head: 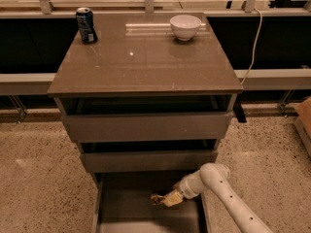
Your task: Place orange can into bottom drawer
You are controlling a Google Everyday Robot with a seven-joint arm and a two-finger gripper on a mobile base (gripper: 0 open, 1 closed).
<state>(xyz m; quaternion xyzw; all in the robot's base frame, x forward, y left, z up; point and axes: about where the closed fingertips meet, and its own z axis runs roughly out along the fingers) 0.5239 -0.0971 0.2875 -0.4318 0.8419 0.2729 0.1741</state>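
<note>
The bottom drawer (121,205) is pulled out below the two upper drawers, a wide shallow grey-brown tray. My gripper (163,198) reaches into it from the right on the white arm (218,188). The orange can (167,198), shiny tan and wrinkly, is at the gripper's tip, low over the drawer floor near its middle. I cannot tell whether the can rests on the floor.
A dark blue can (86,25) stands at the back left of the cabinet top (141,62). A white bowl (185,26) sits at the back right. The two upper drawers (146,125) stand slightly open. Speckled floor lies on both sides.
</note>
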